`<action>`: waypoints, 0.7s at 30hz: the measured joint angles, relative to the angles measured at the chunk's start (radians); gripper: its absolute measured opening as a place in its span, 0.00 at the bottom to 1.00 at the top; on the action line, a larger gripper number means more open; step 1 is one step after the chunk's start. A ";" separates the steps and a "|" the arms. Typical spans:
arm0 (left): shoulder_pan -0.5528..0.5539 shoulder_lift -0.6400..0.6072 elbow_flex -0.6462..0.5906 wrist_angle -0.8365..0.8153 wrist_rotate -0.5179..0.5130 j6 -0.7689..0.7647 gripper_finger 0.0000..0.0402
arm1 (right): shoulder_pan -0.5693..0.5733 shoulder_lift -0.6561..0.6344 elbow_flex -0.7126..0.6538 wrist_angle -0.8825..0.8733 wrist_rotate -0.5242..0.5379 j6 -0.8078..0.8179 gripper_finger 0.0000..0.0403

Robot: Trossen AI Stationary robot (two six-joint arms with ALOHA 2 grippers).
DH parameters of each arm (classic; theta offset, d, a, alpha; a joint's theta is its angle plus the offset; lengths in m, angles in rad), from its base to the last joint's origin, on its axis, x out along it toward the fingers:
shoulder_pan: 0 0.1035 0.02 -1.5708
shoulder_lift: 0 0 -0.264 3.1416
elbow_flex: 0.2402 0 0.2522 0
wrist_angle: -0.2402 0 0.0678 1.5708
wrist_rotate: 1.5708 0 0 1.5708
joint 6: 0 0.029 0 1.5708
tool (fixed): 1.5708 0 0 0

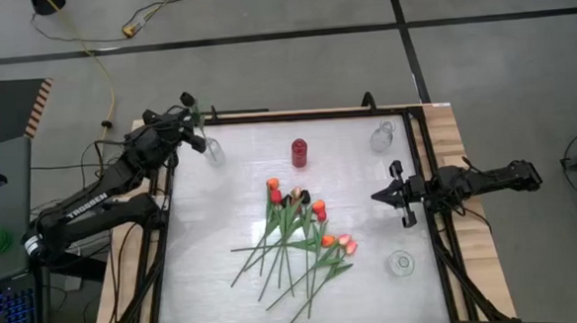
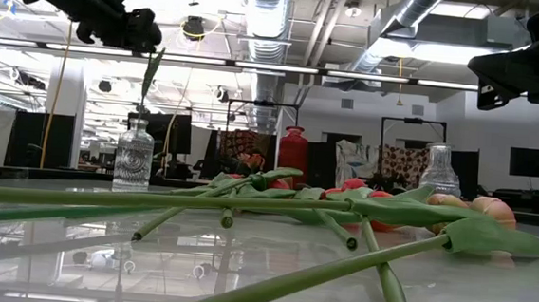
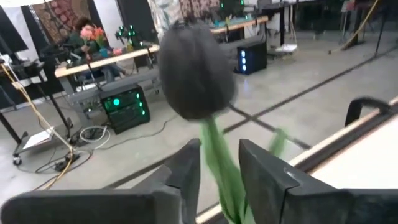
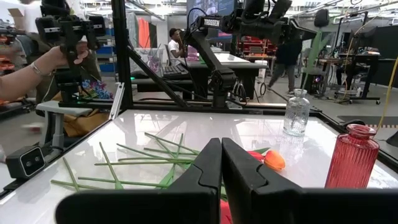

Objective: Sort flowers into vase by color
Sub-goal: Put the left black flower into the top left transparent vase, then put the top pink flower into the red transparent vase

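Releasing black tulip (image 3: pixel 198 78) above corner vase (image 1: pixel 214 152), left hand (image 3: pixel 219 165), table edge.

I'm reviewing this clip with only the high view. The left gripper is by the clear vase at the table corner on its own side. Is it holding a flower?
Observer: No, it is letting go of one. Its wrist view shows the left gripper opening around the green stem of a black tulip.
Operator: Is the stem in the vase?
Observer: The low view shows it hanging down to the mouth of the clear vase. I cannot tell whether it is inside.
Operator: And the right gripper?
Observer: Its wrist view shows the right gripper shut and empty, pointing toward the loose tulips lying on the table.
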 joint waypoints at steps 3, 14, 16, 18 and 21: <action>0.000 -0.025 0.000 -0.056 0.000 -0.005 0.31 | 0.000 0.000 0.000 0.000 0.000 0.000 0.10; -0.003 -0.125 0.049 -0.267 0.040 -0.075 0.41 | 0.000 0.000 0.000 0.001 0.000 0.000 0.10; -0.003 -0.134 0.060 -0.297 0.105 -0.132 0.41 | 0.000 0.000 0.000 0.000 0.000 0.000 0.10; -0.003 -0.138 0.063 -0.310 0.206 -0.181 0.41 | 0.000 0.000 0.000 0.001 0.000 0.000 0.10; -0.009 -0.137 0.063 -0.311 0.391 -0.254 0.41 | 0.000 0.000 0.000 0.000 0.000 0.000 0.10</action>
